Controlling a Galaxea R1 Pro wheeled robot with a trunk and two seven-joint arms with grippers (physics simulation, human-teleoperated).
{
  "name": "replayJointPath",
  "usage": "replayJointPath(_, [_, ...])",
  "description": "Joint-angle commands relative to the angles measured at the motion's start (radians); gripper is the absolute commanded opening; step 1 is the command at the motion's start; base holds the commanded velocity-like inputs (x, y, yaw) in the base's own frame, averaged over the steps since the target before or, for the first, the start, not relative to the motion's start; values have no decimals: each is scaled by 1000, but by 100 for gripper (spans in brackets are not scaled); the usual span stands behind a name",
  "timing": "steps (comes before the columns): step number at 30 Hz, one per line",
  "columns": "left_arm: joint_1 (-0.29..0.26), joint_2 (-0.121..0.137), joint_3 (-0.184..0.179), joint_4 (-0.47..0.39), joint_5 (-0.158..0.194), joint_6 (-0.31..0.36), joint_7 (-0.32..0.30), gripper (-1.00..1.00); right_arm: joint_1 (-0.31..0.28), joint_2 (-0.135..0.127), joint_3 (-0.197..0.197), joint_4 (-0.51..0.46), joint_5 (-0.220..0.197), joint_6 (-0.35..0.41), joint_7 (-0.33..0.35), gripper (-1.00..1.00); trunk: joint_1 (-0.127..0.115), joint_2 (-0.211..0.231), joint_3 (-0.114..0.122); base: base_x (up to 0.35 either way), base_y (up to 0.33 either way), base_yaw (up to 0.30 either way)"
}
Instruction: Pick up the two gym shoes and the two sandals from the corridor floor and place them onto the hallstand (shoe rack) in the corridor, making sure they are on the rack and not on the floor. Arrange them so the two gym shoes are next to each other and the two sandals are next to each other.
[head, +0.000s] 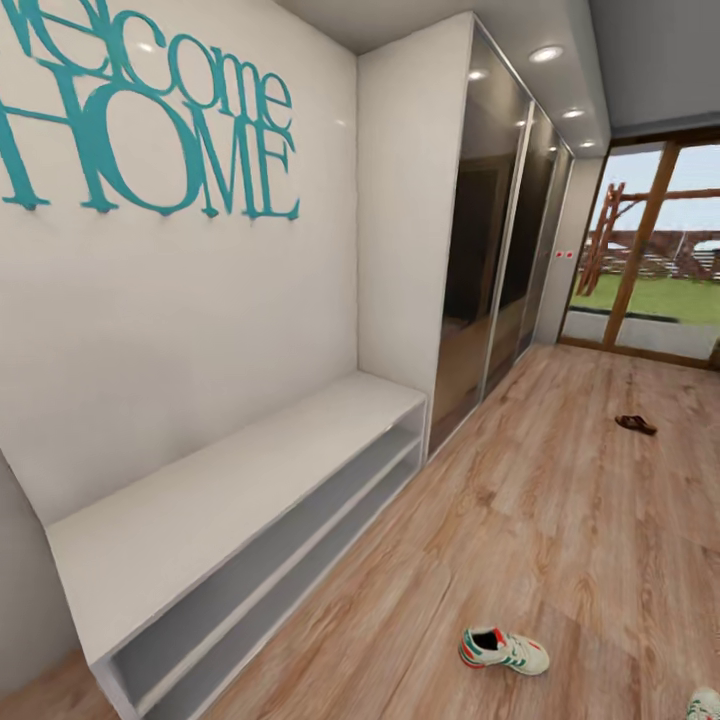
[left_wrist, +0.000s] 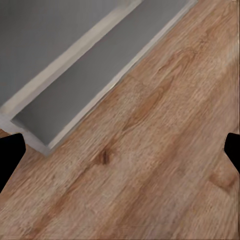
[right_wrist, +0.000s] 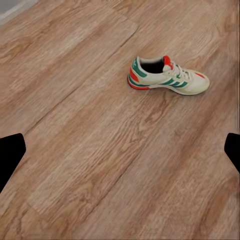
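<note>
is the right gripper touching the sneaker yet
Apart. In the right wrist view, bare floor lies between the sneaker and the open right gripper.

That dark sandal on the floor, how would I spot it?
Look down the corridor floor toward the glass door. Short of it lies the sandal, flat and dark brown, unlike the white, green-striped gym shoe nearer the camera.

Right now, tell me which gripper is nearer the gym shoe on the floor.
Right, as far as the wrist views show: the right gripper looks at the gym shoe lying ahead; the left gripper faces the hallstand, no shoe in sight.
</note>
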Motion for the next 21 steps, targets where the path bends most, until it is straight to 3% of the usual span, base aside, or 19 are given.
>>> replayJointPath(1, [0,0,0,2,1,-3,0,100,-1,0,0,1,1,-3,0,100,0,0,-1,305,-94,-268])
replayJointPath(21, [0,-1,0,6,-1,-4,0,100,-1,0,0,1,1,-3,0,100,0,0,-1,309,-60,-268])
